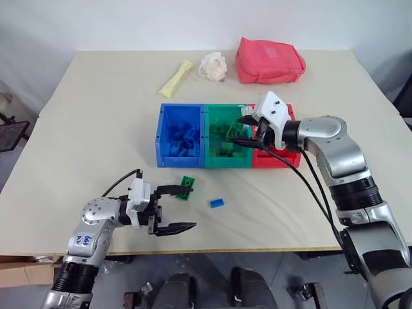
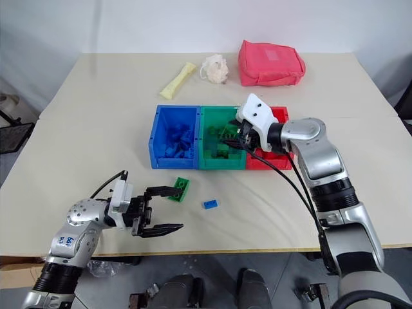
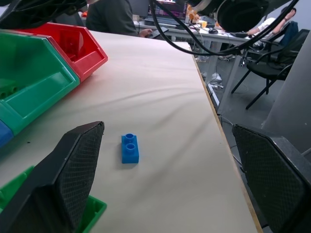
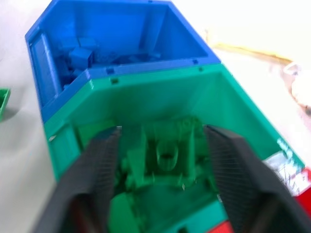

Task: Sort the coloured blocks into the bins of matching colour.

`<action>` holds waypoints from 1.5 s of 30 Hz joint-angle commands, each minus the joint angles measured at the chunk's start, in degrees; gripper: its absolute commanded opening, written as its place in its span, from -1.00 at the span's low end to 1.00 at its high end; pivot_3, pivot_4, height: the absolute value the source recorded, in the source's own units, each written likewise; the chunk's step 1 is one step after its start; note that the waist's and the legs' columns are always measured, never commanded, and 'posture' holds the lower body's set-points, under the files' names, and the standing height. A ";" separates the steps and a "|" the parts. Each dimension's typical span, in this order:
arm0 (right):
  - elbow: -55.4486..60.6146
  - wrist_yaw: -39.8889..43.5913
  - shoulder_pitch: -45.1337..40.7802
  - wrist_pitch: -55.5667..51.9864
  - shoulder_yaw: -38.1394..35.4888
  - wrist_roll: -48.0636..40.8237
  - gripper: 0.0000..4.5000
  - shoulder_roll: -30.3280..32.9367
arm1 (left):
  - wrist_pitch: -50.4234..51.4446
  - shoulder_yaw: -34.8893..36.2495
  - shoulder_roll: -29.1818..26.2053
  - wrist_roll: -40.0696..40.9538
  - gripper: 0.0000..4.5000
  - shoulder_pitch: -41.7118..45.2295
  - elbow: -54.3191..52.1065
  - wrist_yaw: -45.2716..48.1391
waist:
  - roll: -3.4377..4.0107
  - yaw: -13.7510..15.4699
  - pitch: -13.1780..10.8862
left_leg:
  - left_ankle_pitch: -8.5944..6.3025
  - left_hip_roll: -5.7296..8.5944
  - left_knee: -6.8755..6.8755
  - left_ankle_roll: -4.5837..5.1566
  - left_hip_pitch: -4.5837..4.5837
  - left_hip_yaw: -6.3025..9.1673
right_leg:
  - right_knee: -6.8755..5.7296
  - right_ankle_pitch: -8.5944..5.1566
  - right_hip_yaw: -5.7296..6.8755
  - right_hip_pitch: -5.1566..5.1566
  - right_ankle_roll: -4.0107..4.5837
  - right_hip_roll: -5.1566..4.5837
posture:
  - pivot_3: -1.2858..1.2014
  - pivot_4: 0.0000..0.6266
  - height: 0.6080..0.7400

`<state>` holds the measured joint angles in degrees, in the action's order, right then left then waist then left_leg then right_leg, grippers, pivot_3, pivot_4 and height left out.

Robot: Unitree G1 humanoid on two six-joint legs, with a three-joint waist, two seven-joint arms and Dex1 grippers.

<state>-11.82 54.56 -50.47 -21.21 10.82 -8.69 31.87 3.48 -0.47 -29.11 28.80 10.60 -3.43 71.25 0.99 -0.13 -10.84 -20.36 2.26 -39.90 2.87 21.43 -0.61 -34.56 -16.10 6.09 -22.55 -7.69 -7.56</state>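
Observation:
Three joined bins stand mid-table: blue bin, green bin and red bin. Blue blocks lie in the blue bin and green blocks in the green one. My right gripper hovers over the green bin, open, and the green blocks show between its fingers. A loose green block and a small blue block lie on the table in front of the bins. My left gripper is low near the front edge and wide open. The green block is by its far finger and the blue block just beyond its tips.
At the back of the table lie a pale yellow stick, a white fluffy ball and a pinkish-red pouch. Black cables hang from my right arm over the table. The table's front edge runs just below my left gripper.

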 commanded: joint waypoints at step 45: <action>16.33 24.31 30.35 5.80 -14.11 -18.69 0.99 15.06 | 24.56 -21.22 -3.24 -21.68 1.00 8.20 -16.97 -28.57 | 0.07 1.67 -0.01 | -0.02 0.00 -0.06 -0.04 -0.01 -0.03 | 0.18 0.00 -0.14 0.15 0.00 0.01 | 0.03 -0.52 1.00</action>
<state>1.60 79.83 -20.55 -15.13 -1.15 -25.78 46.15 28.26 -19.85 -32.89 8.85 18.06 -20.97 42.58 1.06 1.54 -10.86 -20.38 2.25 -39.95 2.83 21.42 -0.63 -34.38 -16.10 5.97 -22.39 -7.69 -7.54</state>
